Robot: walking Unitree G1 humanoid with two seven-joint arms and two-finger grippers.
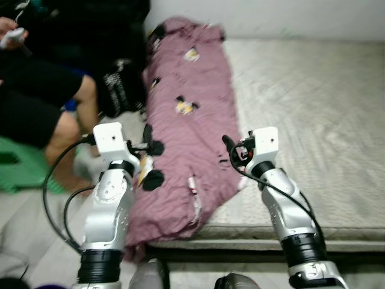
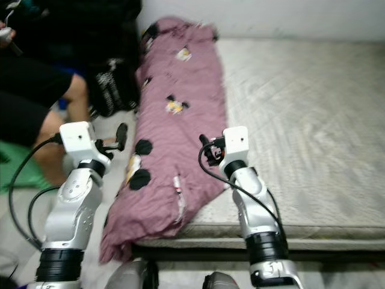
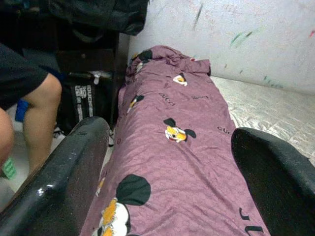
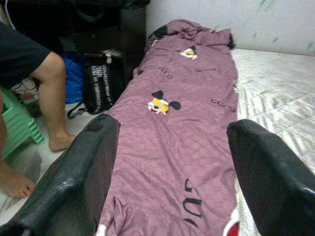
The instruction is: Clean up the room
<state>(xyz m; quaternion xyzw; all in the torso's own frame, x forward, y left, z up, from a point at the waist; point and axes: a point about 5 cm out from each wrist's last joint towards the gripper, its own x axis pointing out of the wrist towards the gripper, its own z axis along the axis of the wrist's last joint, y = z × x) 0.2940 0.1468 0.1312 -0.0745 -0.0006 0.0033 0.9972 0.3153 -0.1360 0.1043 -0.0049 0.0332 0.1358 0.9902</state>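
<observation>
Fingers spread wide on both arms: the left end effector (image 3: pixel 167 162) hangs above the near end of the mauve blanket (image 1: pixel 186 120), its two black fingers (image 3: pixel 64 177) framing the cloth with nothing between them, and the right end effector (image 4: pixel 170 167) is likewise wide apart and empty, poised over the same blanket a little nearer the mattress's middle. Seen from the head, the left end effector (image 1: pixel 146 146) sits over the blanket's outer edge, the side toward the floor, while the right end effector (image 1: pixel 231 150) sits at the blanket's inner edge, where cloth meets bare mattress. The blanket is a long, rumpled strip printed with cartoon mouse heads and dark lettering; it lies lengthwise along the edge of the mattress (image 1: pixel 313 114), reaching from the wall (image 1: pixel 271 15) at its far end to the mattress's near corner, where its near end spills over the side toward the floor. Beside the blanket, on the floor side, stands a black bag (image 1: pixel 120 87) with white lettering, touching or nearly touching the cloth. Beyond the bag a person (image 1: pixel 42 90) in black clothes sits with a bare leg down, and a green plastic stool (image 1: pixel 18 168) stands just beside that leg.
</observation>
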